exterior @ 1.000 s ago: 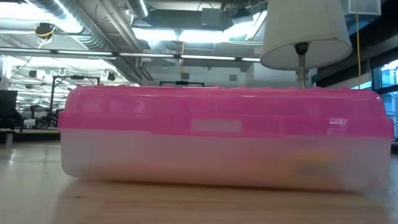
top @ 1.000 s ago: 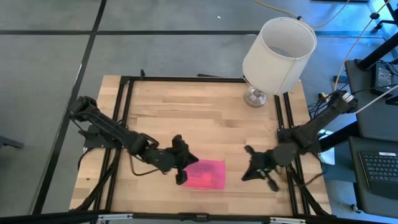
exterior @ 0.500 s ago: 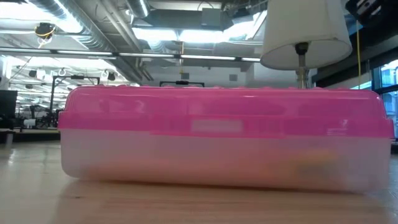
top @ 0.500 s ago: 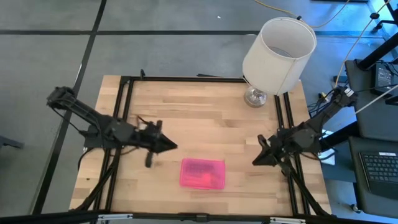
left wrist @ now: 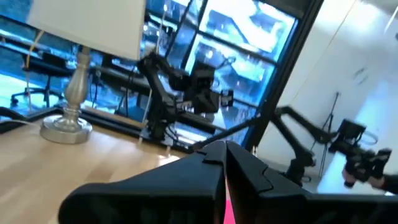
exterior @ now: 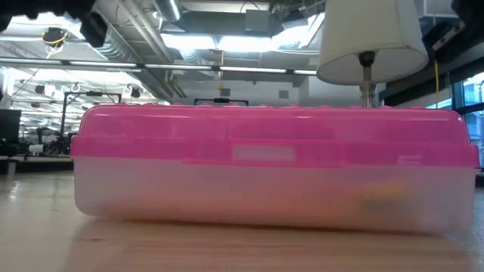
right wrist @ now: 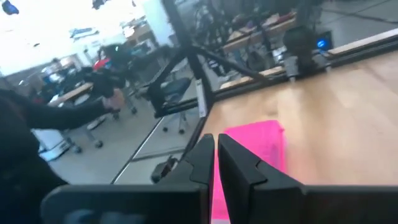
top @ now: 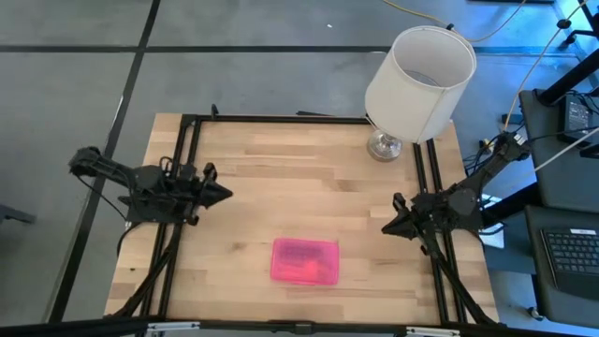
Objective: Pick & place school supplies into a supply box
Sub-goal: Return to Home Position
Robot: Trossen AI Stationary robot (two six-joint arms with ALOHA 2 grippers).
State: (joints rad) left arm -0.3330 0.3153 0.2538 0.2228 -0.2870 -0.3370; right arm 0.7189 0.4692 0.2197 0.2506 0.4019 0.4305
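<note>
Supply box (top: 304, 260): lid shut, on wooden table (top: 299, 168) near the front edge, between both arms and well apart from each.
Box build: flat rectangle, rounded corners; pink lid over clear frosted base; front patch unreadable.
Left gripper (top: 223, 194): by left rail, fingers pressed together, empty.
Right gripper (top: 386, 227): by right rail, fingers together, empty.
Lamp (top: 419, 73): white shade, metal foot, far right corner.

Ahead of my left gripper (top: 225, 195), bare table (top: 299, 178) runs open across to my right gripper (top: 386, 227). The supply box (top: 305, 261) lies off that line to one side. The lamp (top: 418, 80) stands on the other side, near my right gripper.
</note>
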